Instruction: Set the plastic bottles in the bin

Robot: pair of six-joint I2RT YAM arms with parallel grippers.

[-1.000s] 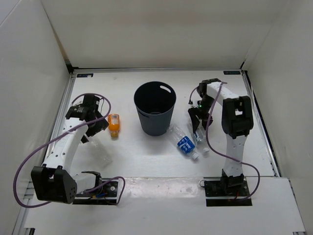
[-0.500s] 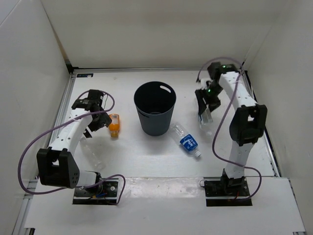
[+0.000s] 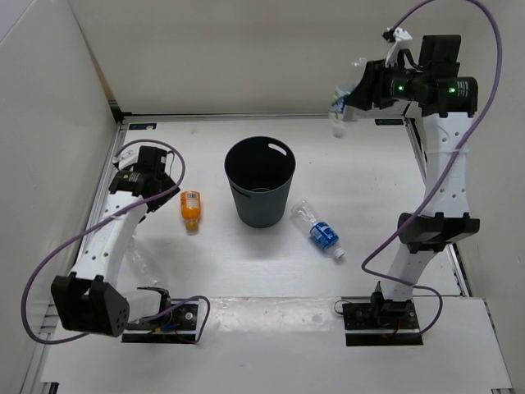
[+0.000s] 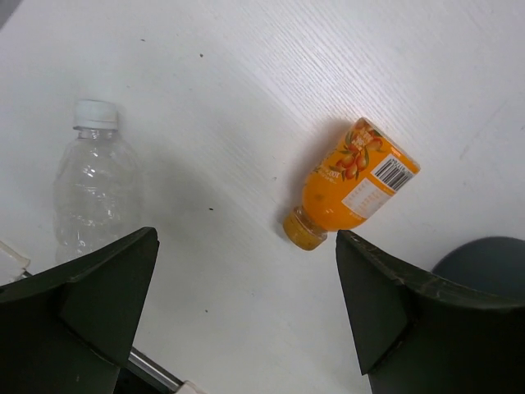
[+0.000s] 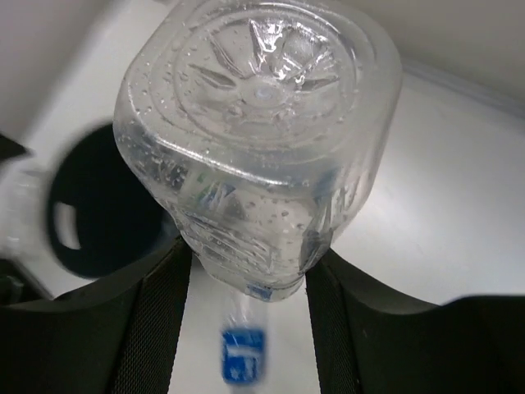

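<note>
You see the bin (image 3: 260, 180) as smooth, matt, dark blue-grey plastic. Left of the bin, the orange bottle (image 4: 353, 185) is glossy plastic with a shiny printed label. Farther left of the bin, the plain clear bottle (image 4: 94, 189) is thin, ribbed, transparent plastic with a matt white cap. The held bottle (image 5: 258, 139) in the right gripper (image 5: 246, 263) is glossy clear plastic, beaded with droplets, with a star moulded into its base. The table (image 3: 205, 263) looks matt white and finely grained.

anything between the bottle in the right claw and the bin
Nothing visible. The right claw holds the clear bottle raised, far right of the bin; its mouth is open, and the blue-label bottle lies on the table.
</note>
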